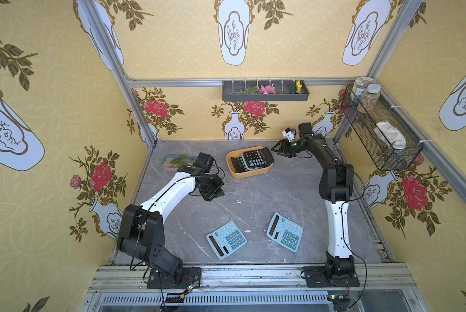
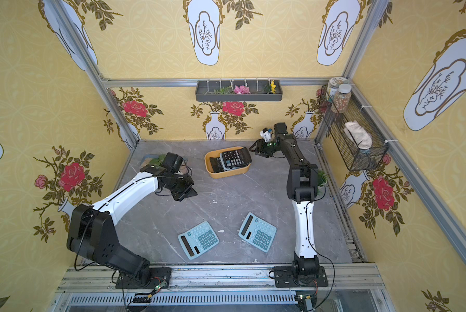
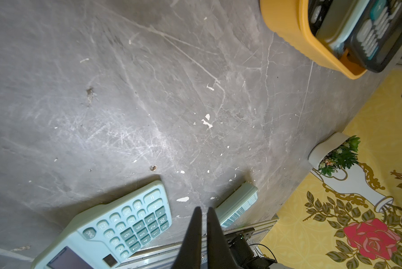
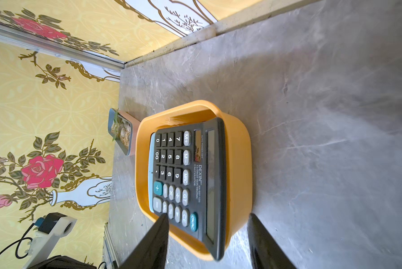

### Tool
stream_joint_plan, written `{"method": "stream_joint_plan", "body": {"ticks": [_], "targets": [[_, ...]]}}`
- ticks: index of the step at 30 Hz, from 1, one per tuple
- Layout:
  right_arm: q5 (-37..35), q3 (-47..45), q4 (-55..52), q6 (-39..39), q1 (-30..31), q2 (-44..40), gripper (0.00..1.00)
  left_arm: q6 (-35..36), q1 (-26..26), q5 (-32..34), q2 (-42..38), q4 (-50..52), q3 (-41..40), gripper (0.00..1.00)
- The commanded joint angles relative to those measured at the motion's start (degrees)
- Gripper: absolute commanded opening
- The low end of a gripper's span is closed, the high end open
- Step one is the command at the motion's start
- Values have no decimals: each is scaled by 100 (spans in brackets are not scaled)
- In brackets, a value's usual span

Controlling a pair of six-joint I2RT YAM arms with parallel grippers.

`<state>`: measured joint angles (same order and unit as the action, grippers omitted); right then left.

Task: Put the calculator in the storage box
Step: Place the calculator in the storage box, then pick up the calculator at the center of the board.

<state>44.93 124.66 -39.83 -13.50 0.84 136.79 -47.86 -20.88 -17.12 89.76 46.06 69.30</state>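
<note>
Just beside right end effector (image 1: pixel 278 151), calculator (image 1: pixel 257 160)

- The storage box (image 1: pixel 249 175), a shallow orange-yellow tub with rounded corners, stands on the grey counter (image 1: pixel 253 202) towards its far edge.
- A black calculator (image 1: pixel 257 160) lies face up on top, tilted, with its display end over the box's rim.
- A second black calculator (image 1: pixel 236 164) lies beneath it inside the box.
- A light blue calculator (image 1: pixel 226 240) and a second light blue calculator (image 1: pixel 284 231) lie face up on the counter near the front, apart from each other.
</note>
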Motion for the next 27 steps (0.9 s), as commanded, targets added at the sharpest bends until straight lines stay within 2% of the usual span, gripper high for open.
{"method": "stream_joint_plan", "body": {"ticks": [1,3,5,12,18,23,27], "targets": [[-486,-695,405,-34,-240,-706,56,241,-105,-378,71,217,86,22],[-586,-1177,520,-121,-392,-1183,56,467,-265,-627,191,258,168,31],[-677,-1677,598,-126,-444,-1662,56,551,-704,-823,420,263,295,37],[-701,-3371,911,-220,-274,-2884,58,510,-1642,-1318,1345,-154,813,43],[-532,-4196,1002,-204,-126,-3451,58,430,-2001,-1479,1764,-682,1049,52],[-463,-4477,919,-112,-114,-3656,58,610,-2208,-1675,2165,-784,1314,54],[-402,-4632,933,-112,-127,-3739,58,794,-2305,-1917,2382,-828,1421,50]]}}
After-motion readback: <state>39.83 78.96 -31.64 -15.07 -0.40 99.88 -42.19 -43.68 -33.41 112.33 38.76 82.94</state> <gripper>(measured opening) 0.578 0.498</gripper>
